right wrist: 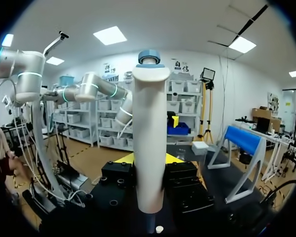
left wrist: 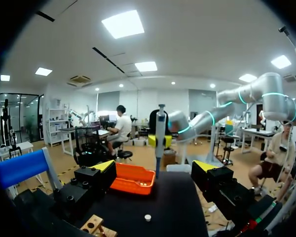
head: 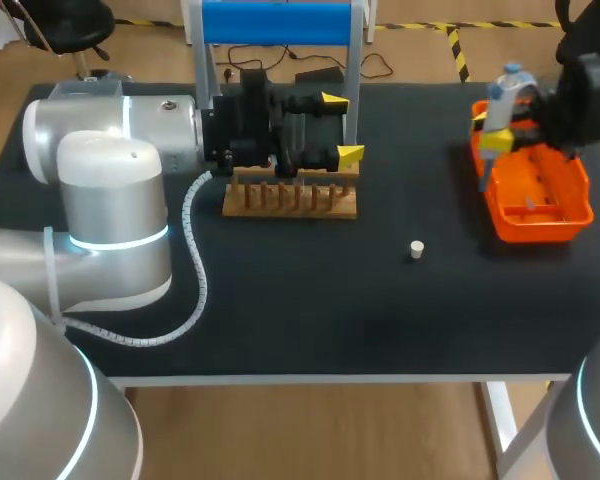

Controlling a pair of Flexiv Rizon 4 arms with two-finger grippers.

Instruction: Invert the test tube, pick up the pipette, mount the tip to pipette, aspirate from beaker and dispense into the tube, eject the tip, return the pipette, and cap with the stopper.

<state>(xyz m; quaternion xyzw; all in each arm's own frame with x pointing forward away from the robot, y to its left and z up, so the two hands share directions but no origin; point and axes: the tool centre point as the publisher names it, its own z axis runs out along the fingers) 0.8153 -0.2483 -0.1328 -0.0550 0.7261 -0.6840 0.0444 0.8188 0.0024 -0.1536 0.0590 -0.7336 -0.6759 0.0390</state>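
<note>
My right gripper [head: 490,135] is shut on a white pipette [head: 507,90] with a blue top and holds it upright over the orange tray [head: 570,215] at the table's right. From the right wrist, the pipette [right wrist: 150,143] stands between the yellow fingertips [right wrist: 126,158]. A small white stopper [head: 416,248] lies on the black table between tray and rack. My left gripper [head: 338,127] stands open and empty above the wooden rack [head: 290,200], hiding its back part. In the left wrist view the pipette [left wrist: 160,133] hangs ahead of my left gripper [left wrist: 155,168], over the tray [left wrist: 133,178].
A blue stand [head: 277,22] on white legs rises at the table's back, just behind the left gripper. My left arm's bulk covers the table's left side. The stopper [left wrist: 147,217] lies to the right of the rack [left wrist: 93,226].
</note>
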